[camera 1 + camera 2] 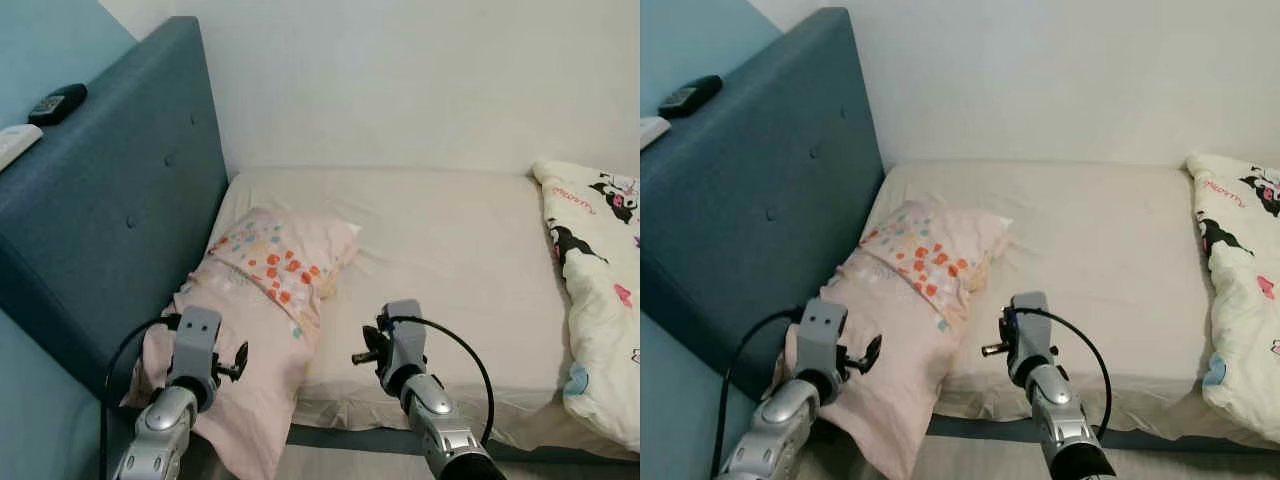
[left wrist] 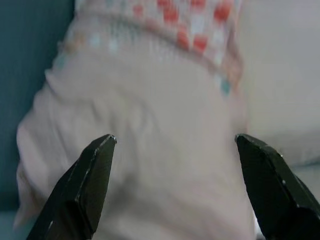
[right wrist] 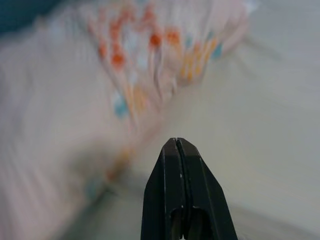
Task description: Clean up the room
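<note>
Head views: pink pillow [image 1: 262, 330] on bed [image 1: 450, 260], near left, against headboard [image 1: 110, 200]; quilt [image 1: 600, 300] far right.
Left wrist: left tool [image 2: 175, 165] fingers apart over pillow.
Right wrist: right tool [image 3: 178, 150] fingers together beside pillow.

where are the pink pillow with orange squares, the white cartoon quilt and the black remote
pink pillow with orange squares [image 1: 285, 265], left eye view, on its patterned top.
white cartoon quilt [image 1: 600, 290], left eye view, on its middle fold.
black remote [image 1: 57, 103], left eye view, on its body.

Silver arms [image 1: 165, 420], looping black cables [image 1: 468, 355], tapered black jaws.
</note>
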